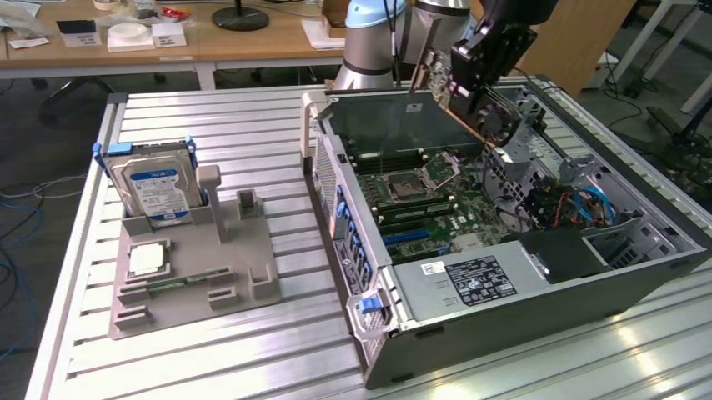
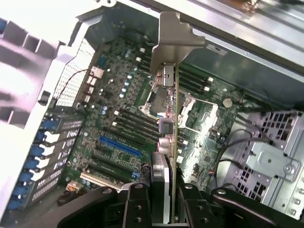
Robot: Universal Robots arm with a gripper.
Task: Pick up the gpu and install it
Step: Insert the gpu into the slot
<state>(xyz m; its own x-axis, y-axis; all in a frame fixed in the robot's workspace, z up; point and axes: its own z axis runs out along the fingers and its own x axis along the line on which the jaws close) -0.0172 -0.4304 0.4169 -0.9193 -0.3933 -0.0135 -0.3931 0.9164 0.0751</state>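
Observation:
My gripper [image 1: 476, 79] hangs over the open computer case [image 1: 345, 242], shut on the gpu [image 1: 451, 92], a thin card held on edge above the case's far end. In the wrist view the gpu [image 2: 175, 137] appears edge-on between the black fingers [image 2: 137, 204], with its silvery end bracket [image 2: 173, 40] pointing away from the gripper [image 2: 164, 206]. Below it lies the green motherboard [image 2: 118, 118] with a blue expansion slot [image 2: 118, 146]. The card hangs above the board, apart from it.
A grey fixture [image 1: 239, 275] on the exterior view's left holds a silver hard drive with a blue label [image 1: 156, 179], a processor [image 1: 147, 260] and a memory stick [image 1: 183, 282]. Inside the case sit the power supply [image 1: 478, 279] and a metal drive cage [image 2: 275, 161].

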